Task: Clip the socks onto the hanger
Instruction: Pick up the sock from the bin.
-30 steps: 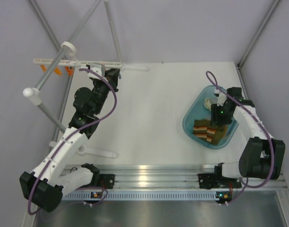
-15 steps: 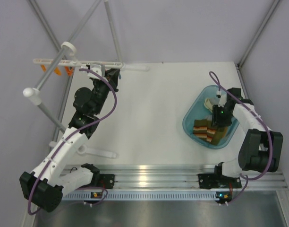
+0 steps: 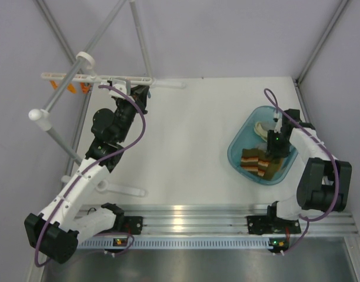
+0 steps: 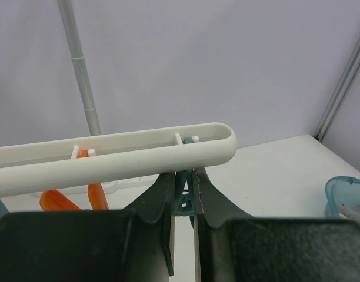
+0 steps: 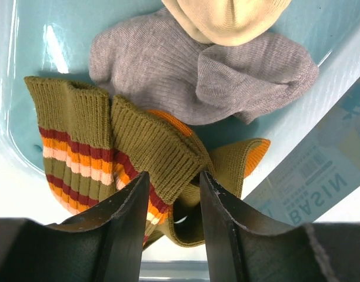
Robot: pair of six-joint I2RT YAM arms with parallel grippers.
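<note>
The hanger (image 3: 118, 79) is a thin white bar at the table's back left, seen close up as hanger (image 4: 139, 155) in the left wrist view. Under its rounded end my left gripper (image 4: 183, 176) is shut on a teal clip (image 4: 184, 194); from above, the left gripper (image 3: 146, 91) sits just below the bar. Orange clips (image 4: 56, 201) hang further left. The olive striped socks (image 3: 257, 162) lie in a teal basin (image 3: 234, 148). My right gripper (image 5: 174, 176) reaches down into it, its jaws closing on a folded olive sock cuff (image 5: 159, 150), beside a flat striped sock (image 5: 68, 138).
A grey sock (image 5: 186, 70) and a cream one (image 5: 227, 17) lie in the basin behind the olive pair. Thick poles with round caps (image 3: 83, 57) cross the hanger at back left. A white bar (image 3: 124, 189) lies near the left arm, and a metal rail (image 3: 186, 214) runs along the near edge.
My right gripper has narrowed a little onto the olive cuff and its arm has drawn in slightly over the basin. The left arm and its clip have not moved.
</note>
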